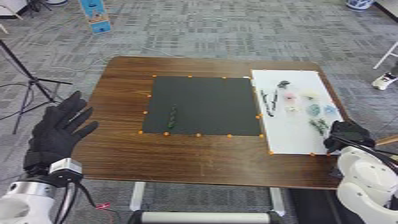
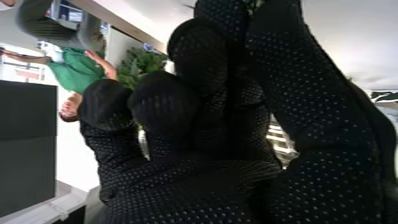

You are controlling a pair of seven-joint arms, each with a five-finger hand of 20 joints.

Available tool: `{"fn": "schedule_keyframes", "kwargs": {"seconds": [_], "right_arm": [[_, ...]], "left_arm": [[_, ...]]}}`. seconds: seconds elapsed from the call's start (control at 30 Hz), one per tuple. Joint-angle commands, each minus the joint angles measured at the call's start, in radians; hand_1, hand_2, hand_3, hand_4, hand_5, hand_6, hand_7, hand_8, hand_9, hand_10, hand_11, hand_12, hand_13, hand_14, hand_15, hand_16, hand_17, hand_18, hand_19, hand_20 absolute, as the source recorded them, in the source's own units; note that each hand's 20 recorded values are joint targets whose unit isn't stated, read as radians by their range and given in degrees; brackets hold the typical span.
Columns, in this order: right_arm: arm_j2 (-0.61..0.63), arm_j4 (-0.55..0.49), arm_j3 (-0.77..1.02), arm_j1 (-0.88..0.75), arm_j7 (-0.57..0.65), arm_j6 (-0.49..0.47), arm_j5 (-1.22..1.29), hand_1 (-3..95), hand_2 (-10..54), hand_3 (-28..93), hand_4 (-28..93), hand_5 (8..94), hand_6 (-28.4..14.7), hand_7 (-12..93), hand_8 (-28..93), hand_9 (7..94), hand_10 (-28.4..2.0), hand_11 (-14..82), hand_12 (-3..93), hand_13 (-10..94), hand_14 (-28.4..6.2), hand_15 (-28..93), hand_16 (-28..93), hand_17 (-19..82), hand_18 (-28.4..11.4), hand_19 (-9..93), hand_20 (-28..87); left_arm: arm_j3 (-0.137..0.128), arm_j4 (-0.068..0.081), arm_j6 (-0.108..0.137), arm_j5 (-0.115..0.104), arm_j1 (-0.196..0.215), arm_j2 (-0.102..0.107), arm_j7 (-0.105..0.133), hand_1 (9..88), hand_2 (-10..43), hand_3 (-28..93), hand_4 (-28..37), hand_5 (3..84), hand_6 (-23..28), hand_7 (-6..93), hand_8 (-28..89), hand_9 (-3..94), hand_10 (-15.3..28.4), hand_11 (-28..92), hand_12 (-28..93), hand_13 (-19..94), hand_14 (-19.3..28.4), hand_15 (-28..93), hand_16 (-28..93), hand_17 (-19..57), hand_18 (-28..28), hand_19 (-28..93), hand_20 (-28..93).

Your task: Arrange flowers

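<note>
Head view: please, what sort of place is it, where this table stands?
Probably a robot test room or an office used as one: grey carpet covers the floor, a black tripod stands beside the table, and a robot's gloved left hand is there.

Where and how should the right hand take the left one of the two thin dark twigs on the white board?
Probably best around the middle of the left twig, from above, the right hand's thumb and fingers on either long side: it is slender and lies lengthwise. The pale flowers lie between, so sliding in low could disturb them.
</note>
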Motion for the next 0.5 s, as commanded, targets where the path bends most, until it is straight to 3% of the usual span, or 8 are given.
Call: {"fn": "schedule_keyframes", "kwargs": {"seconds": [0.03, 0.27, 0.5], "right_arm": [[-0.028, 0.015, -0.015, -0.017, -0.034, 0.003, 0.015, 46.6, -9.5, 81, -23, 72.8, 0.6, 44, 16, 77.4, -9.3, 48.2, 54.5, 69, -9.1, 81, 39, 38, -21.8, 93, 57], [-0.030, -0.046, 0.032, -0.053, -0.035, 0.097, -0.009, 39.6, -9.5, 83, -7, 68.2, 0.1, 52, 26, 76.6, -10.6, 55.7, 53.7, 69, -10.5, 85, 41, 38, -22.8, 93, 63], [-0.020, -0.156, 0.094, -0.077, -0.049, 0.181, -0.023, 36.1, -9.5, 85, 0, 67.6, -0.9, 55, 29, 76.7, -11.1, 59.1, 53.4, 70, -11.2, 87, 41, 39, -23.3, 93, 67]], "left_arm": [[-0.007, -0.011, 0.014, -0.008, 0.022, -0.014, 0.001, 25.6, -8.8, 59, -28.3, 26.5, 2.1, 16.6, -9, 21.6, 9.5, 13, 16, 18, 12.7, 12, 6, -10.8, 21.9, 39, 9], [-0.008, -0.012, 0.016, -0.008, 0.020, -0.017, 0.006, 25.6, -8.6, 59, -28.3, 26.7, 2.2, 16.5, -9, 21.6, 9.6, 13, 16, 18, 12.7, 12, 5, -10.9, 21.9, 39, 9], [-0.012, -0.016, 0.017, -0.007, 0.026, -0.021, 0.007, 25.4, -8.5, 59, -28.3, 26.7, 2.2, 16.5, -9, 21.6, 9.6, 13, 16, 18, 12.7, 12, 5, -10.8, 21.9, 39, 9]]}}
